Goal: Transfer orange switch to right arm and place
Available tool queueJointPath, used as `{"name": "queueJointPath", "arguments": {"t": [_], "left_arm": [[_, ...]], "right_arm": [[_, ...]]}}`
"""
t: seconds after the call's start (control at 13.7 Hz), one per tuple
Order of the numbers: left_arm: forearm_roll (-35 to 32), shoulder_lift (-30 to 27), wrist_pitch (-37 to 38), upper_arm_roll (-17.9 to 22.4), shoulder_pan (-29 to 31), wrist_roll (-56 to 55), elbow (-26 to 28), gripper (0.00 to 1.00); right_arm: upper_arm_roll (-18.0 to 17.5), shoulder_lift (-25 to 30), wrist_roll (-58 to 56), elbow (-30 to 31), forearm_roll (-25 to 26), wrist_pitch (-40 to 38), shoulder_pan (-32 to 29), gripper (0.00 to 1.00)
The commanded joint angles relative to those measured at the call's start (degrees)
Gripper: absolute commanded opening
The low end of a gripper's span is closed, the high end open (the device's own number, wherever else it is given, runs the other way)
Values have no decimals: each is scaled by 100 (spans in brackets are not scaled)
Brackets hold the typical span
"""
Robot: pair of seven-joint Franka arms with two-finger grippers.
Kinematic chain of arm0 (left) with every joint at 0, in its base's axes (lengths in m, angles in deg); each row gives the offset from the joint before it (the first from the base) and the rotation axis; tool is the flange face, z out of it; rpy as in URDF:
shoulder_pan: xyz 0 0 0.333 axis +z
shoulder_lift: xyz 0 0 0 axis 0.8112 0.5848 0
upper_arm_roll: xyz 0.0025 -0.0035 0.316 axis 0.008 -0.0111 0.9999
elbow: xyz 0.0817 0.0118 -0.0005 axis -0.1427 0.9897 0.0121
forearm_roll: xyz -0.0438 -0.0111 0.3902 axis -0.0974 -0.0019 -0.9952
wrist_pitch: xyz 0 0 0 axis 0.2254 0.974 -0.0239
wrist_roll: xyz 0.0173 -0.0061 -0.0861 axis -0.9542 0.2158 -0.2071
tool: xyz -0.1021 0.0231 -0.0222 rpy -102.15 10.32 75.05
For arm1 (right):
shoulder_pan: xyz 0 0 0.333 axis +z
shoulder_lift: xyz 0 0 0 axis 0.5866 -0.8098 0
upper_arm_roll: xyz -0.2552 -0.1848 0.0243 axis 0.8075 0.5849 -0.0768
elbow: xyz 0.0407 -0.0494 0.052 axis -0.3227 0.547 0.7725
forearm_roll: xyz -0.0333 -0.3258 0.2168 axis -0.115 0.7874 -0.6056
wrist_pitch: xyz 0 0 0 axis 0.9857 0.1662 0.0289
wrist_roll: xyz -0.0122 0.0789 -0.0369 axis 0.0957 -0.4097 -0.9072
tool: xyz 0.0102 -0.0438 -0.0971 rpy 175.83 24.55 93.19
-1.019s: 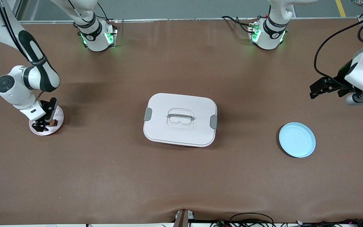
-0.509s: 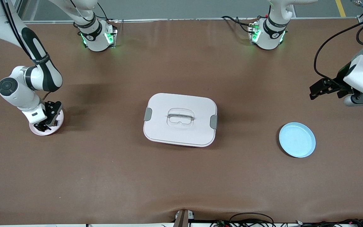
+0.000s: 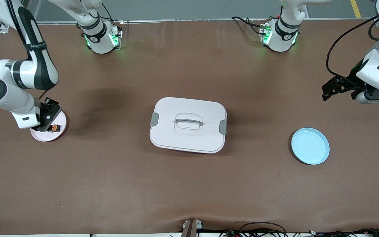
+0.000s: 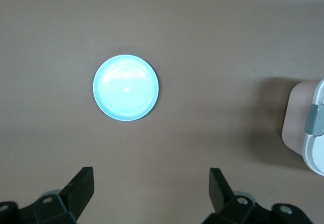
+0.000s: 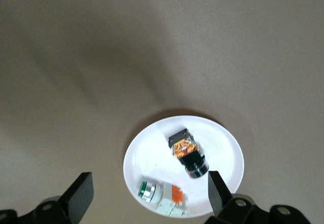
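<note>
The orange switch (image 3: 55, 127) is a tiny black block with orange marks. It lies on a small white plate (image 3: 45, 136) at the right arm's end of the table. In the right wrist view the switch (image 5: 187, 152) lies in the middle of the plate (image 5: 147, 140). My right gripper (image 3: 43, 126) hangs open and empty above the plate's edge, with its fingers (image 5: 81, 191) wide apart. My left gripper (image 3: 328, 92) is open and empty over bare table at the left arm's end, and it also shows in the left wrist view (image 4: 150, 183).
A clear-silver part with a green cap and an orange bit (image 5: 161, 198) lies on the same plate. A white lidded box (image 3: 188, 124) stands mid-table. A light blue plate (image 3: 310, 146) lies near the left arm's end, and it also shows in the left wrist view (image 4: 125, 87).
My right gripper has risen off the white plate, open, and the orange switch stays on the plate. My left gripper has shifted slightly.
</note>
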Motion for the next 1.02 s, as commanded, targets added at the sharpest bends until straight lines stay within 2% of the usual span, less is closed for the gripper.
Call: {"name": "queueJointPath", "arguments": {"t": [0.0,0.22,0.36,0.51,0.73,0.95], "left_arm": [[77,203,64,-60,118,145,-383,100],[77,230,196,-60,118,127,-419,100],[77,204,222,-69,118,118,-428,100],[77,177,249,-69,110,110,-428,100],[86,195,310,-69,127,127,-428,100],[77,195,310,-78,66,66,-428,100]], "right_arm": [[8,264,285,-154,-523,-576,27,100],[8,343,634,-619,-754,-1244,27,100],[8,334,1145,-1128,-824,-1964,106,100],[8,291,1172,-1621,-877,-2580,150,100],[8,290,1899,-1947,-1035,-3029,299,100],[8,273,2419,-2115,-1044,-3075,449,100]]}}
